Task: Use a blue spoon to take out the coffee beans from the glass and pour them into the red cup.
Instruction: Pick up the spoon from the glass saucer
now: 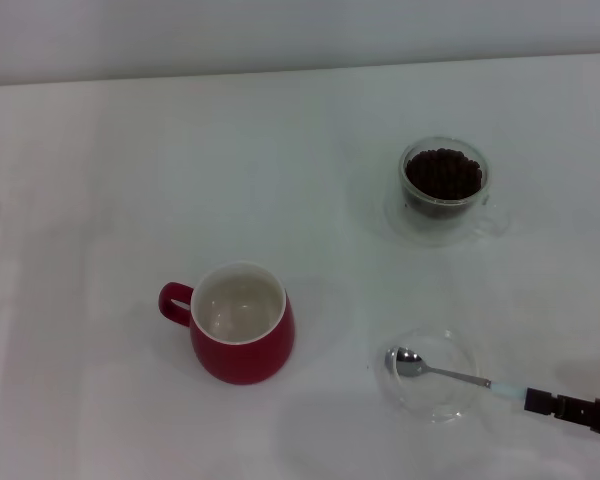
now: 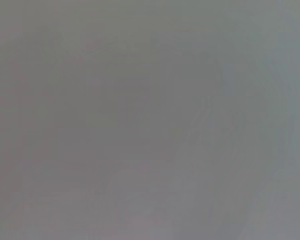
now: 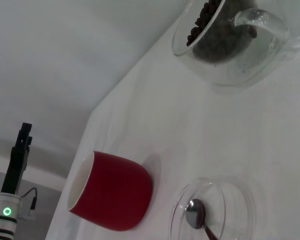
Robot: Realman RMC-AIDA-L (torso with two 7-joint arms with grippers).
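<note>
My right claw [image 1: 540, 401] pinches the blue spoon [image 1: 450, 375] by its handle end, the bowl resting in a shallow glass dish [image 1: 432, 376] just ahead. Farther ahead stands the glass [image 1: 444, 190] of coffee beans [image 1: 443, 173]; the red cup [image 1: 242, 322] sits well off to the left on the worktop [image 1: 130, 180].

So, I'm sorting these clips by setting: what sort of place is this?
Probably a staged test bench, not a kitchen: a plain white table holding only the red cup, the glass of coffee beans and the blue spoon in a clear dish.
</note>
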